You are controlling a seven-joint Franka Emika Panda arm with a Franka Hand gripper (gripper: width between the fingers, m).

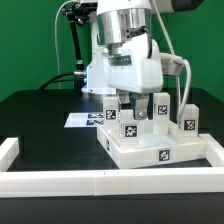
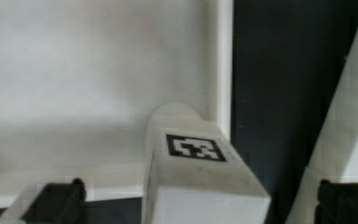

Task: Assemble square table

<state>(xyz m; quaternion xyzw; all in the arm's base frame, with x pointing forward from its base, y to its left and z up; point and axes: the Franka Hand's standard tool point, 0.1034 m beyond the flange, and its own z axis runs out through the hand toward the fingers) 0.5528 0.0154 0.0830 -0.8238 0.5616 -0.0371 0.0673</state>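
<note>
- The tabletop (image 1: 150, 150) lies on the black table (image 1: 40, 120), inside the white border rails (image 1: 60, 182); its near edge carries a tag facing the exterior camera.
- Legs stand upright on the tabletop: one (image 1: 189, 117) near its exterior-view right edge, one (image 1: 129, 121) toward the middle, one (image 1: 110, 110) at its far left corner. How many legs there are in all is hard to say, since the arm covers the middle.
- The gripper (image 1: 148, 112) hangs just above the tabletop, among the legs, released: its dark fingers (image 1: 160, 108) stand apart with nothing clamped between them.
- In the wrist view, a tagged leg (image 2: 197, 150) rises between the two dark fingertips (image 2: 51, 200), touching neither; only the fingertip ends show at the frame edge.
- Behind that leg, the tabletop (image 2: 87, 70) is a blurred white surface, its rim barely readable.
- The marker board (image 1: 82, 119) lies beyond the tabletop's left corner, partly hidden by it.
</note>
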